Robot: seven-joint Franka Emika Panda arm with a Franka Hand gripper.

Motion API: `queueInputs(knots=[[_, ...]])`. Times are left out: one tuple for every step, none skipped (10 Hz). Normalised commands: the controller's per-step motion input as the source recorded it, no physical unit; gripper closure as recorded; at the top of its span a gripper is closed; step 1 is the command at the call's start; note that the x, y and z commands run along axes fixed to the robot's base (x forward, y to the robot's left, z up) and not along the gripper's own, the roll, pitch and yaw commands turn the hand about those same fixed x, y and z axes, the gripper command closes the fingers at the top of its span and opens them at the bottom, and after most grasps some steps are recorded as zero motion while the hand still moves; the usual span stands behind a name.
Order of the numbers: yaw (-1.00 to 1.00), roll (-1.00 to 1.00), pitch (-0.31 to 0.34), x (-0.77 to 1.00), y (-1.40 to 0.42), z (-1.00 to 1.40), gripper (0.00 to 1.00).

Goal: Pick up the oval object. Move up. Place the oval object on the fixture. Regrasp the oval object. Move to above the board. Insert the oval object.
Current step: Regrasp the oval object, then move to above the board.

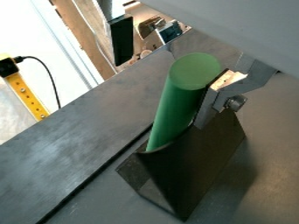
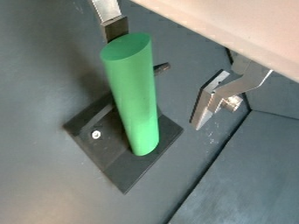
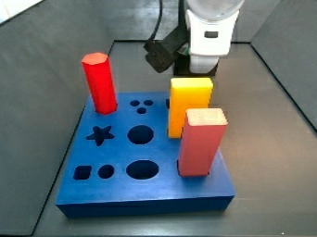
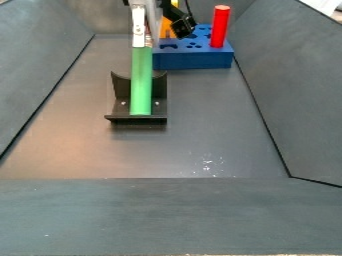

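The oval object (image 2: 132, 92), a green rounded peg, leans at a slant on the fixture (image 2: 111, 140), its foot in the black bracket's base. It also shows in a wrist view (image 1: 177, 96) and a side view (image 4: 139, 72). My gripper (image 2: 162, 68) is open around the peg's top. One finger (image 2: 107, 24) is close behind the peg, the other finger (image 2: 216, 96) stands well apart from it. In a side view the gripper (image 4: 138, 22) hangs right over the peg. The blue board (image 3: 143, 176) lies beyond the fixture; the peg is visible in that view.
On the board stand a red hexagonal peg (image 3: 99, 81), a yellow block (image 3: 190, 104) and a pink block (image 3: 205, 141); several shaped holes are open. Grey bin walls (image 4: 54, 80) slope up on both sides of the dark floor.
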Motion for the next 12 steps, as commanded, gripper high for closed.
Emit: queueInputs(knots=[[0.09, 0.09, 0.172, 0.22, -0.02, -0.02, 0.00], [0.00, 0.00, 0.000, 0.00, 0.00, 0.00, 1.00], [-0.34, -0.11, -0.224, 0.39, -0.06, 1.00, 1.00], [-0.35, -0.12, -0.211, 0.38, -0.06, 1.00, 1.00], [-0.35, -0.11, -0.124, 0.36, -0.05, 1.00, 1.00], [-0.33, -0.09, -0.020, 0.34, -0.04, 1.00, 1.00], [-0.30, -0.07, 0.055, 0.33, -0.04, 1.00, 1.00], [-0.25, -0.06, 0.127, 0.32, -0.04, 1.00, 1.00], [-0.17, -0.05, 0.217, 0.31, -0.03, 1.00, 1.00], [-0.11, -0.04, 0.270, 0.29, -0.03, 1.00, 1.00], [-0.07, -0.03, 0.295, 0.28, -0.03, 1.00, 1.00], [0.02, -0.01, 0.329, 0.26, -0.04, 1.00, 1.00]])
